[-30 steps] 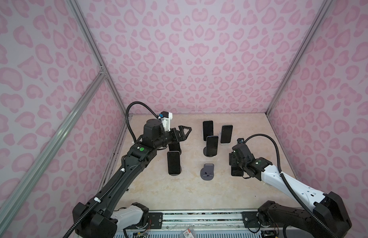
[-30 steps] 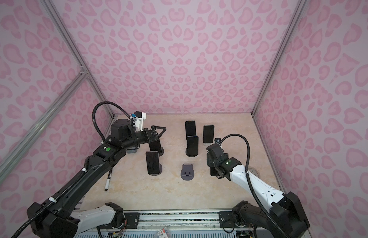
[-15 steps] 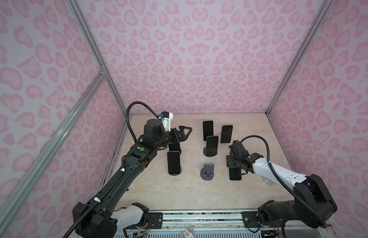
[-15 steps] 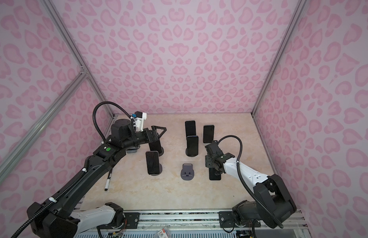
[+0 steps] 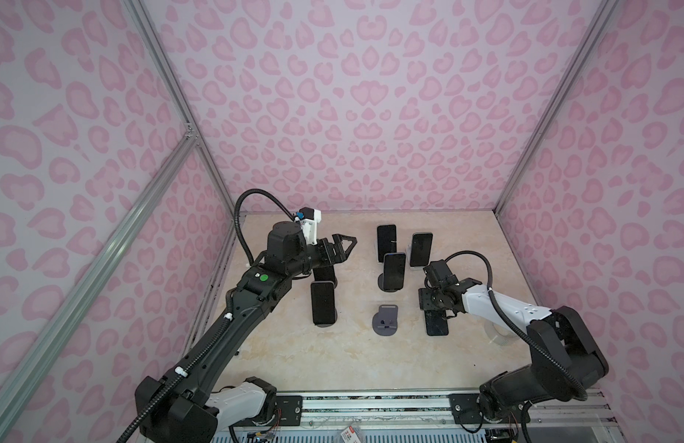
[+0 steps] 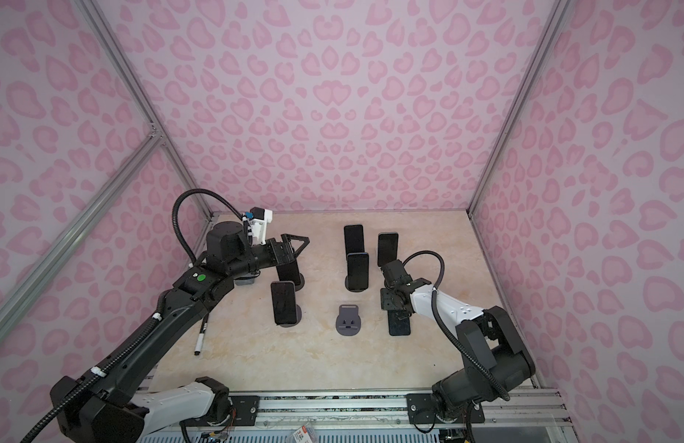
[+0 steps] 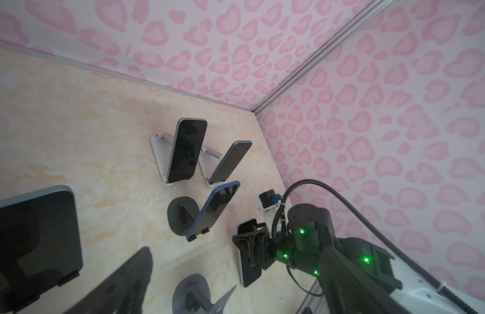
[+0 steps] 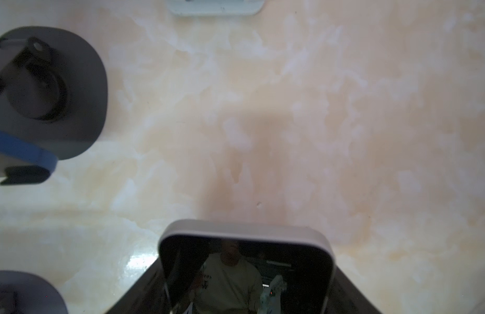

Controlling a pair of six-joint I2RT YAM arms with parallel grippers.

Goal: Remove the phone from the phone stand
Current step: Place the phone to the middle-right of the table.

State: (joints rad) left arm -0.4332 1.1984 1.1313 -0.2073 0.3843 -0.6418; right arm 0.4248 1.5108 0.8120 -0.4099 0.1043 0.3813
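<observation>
Jaws of right gripper [image 5: 433, 307]: part-closed across the phone [image 5: 437, 325], which juts beyond their tips, off the empty grey phone stand [image 5: 385, 326] just beside them; left gripper [image 5: 342, 247] gapes wide, empty, in both top views. Left wrist view: dark glass slab, pale rim, clamped near one end. Right wrist view: mirror-glossy screen between the jaws. Judged stiff, light, slippery, breakable; best held by the long edges.

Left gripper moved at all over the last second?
No. In a top view the left gripper still hovers open, its fingertips the same gap short of the nearest back-row phone.
</observation>
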